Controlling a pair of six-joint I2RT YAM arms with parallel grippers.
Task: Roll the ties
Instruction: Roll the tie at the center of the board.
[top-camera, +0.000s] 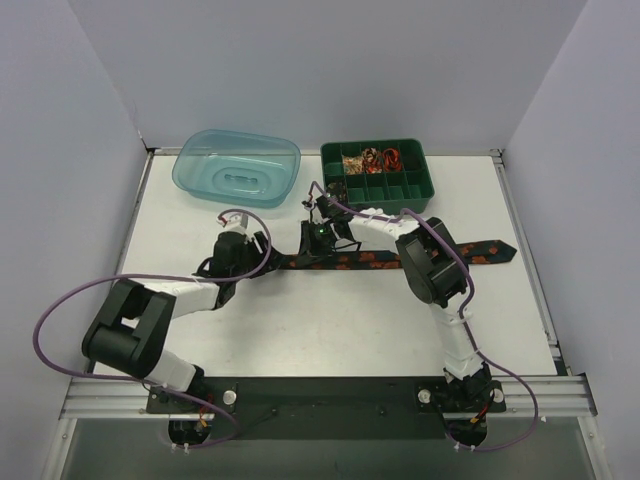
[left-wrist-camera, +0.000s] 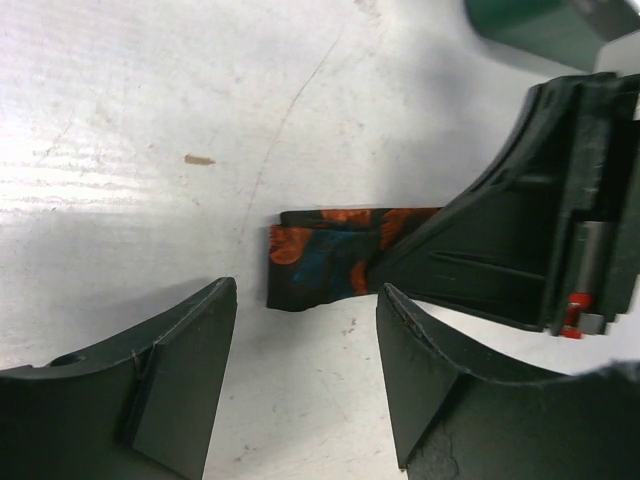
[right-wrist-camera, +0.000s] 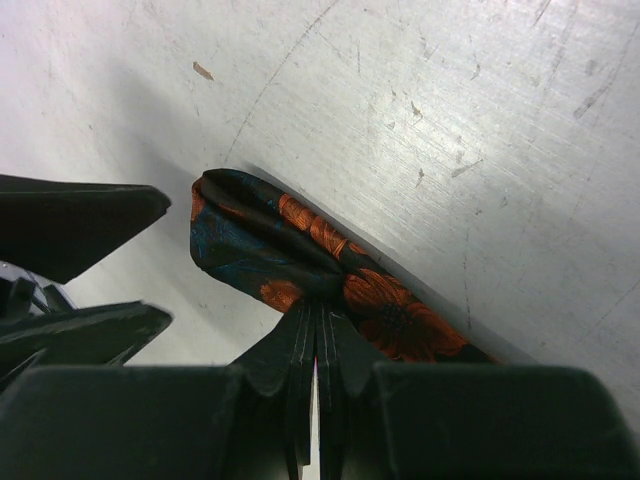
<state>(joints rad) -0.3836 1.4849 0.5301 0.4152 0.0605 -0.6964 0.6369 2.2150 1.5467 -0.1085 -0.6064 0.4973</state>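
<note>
One black tie (top-camera: 375, 262) with orange-red blotches lies stretched left to right across the middle of the table, its pointed end at the right. My right gripper (top-camera: 322, 240) is shut on the tie near its left end. In the right wrist view the fabric (right-wrist-camera: 260, 245) bunches up at the pinched fingertips of that gripper (right-wrist-camera: 318, 312). My left gripper (top-camera: 266, 258) stands open just left of that end. In the left wrist view the folded tie end (left-wrist-camera: 320, 255) lies on the table just beyond the open left gripper (left-wrist-camera: 305, 312), with nothing between the fingers.
A teal plastic tub (top-camera: 238, 167) stands at the back left. A green compartment tray (top-camera: 412, 190) with small items stands at the back right, close behind the right gripper. Purple cables (top-camera: 60, 300) loop off both arms. Grey walls enclose the table.
</note>
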